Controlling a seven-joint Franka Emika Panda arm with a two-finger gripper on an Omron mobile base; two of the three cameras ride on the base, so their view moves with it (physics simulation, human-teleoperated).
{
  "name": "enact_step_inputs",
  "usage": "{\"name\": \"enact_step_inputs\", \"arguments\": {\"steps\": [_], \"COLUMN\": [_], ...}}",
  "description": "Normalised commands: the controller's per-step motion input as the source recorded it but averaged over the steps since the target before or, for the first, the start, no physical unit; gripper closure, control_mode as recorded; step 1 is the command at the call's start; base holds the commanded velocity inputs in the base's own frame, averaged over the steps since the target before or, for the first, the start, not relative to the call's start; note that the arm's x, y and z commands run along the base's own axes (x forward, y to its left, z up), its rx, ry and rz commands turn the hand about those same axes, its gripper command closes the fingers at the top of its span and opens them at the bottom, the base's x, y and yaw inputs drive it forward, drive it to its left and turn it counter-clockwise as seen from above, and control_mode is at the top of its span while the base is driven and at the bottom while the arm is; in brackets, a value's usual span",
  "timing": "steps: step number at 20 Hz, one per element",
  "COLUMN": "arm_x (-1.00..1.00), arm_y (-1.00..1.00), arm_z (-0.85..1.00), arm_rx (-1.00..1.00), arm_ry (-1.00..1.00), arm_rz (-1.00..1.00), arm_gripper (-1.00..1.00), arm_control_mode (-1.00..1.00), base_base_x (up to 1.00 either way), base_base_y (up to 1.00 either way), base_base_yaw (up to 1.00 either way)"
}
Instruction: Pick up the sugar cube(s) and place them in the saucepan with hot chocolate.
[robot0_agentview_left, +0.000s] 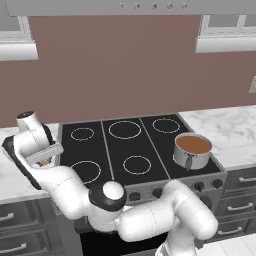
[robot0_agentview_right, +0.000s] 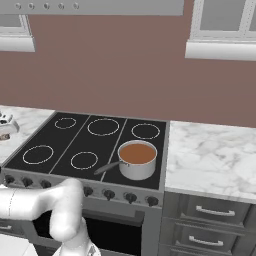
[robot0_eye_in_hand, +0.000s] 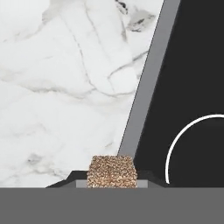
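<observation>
Sugar cube, one, tan-speckled, is held between the nearly closed fingertips of the gripper above the marble counter left of the stovetop, on whose near right burner one saucepan with hot chocolate is seen.

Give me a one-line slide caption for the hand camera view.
Sugar cube sits between the gripper fingertips, above the marble counter beside the stove edge.

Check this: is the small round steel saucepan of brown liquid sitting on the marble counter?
No, the small round steel saucepan stands on the black stovetop, at its front right.
</observation>
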Motion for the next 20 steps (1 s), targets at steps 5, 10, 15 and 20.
{"name": "enact_step_inputs", "arguments": {"steps": [5,10,15,20], "arm_x": [-0.81,-0.55,-0.15,-0.05], "arm_y": [-0.78,-0.95,-1.0,-1.0], "arm_z": [0.45,0.39,0.49,0.58], "arm_rx": [0.05,0.02,0.04,0.14], "arm_ry": [-0.26,-0.26,-0.11,-0.03], "arm_rz": [-0.29,-0.29,-0.33,-0.29], "arm_gripper": [1.0,1.0,1.0,1.0], "arm_control_mode": [-1.0,-1.0,-1.0,-1.0], "base_base_x": [0.0,0.0,0.0,0.0], "base_base_y": [0.0,0.0,0.0,0.0], "base_base_yaw": [0.0,0.0,0.0,0.0]}}
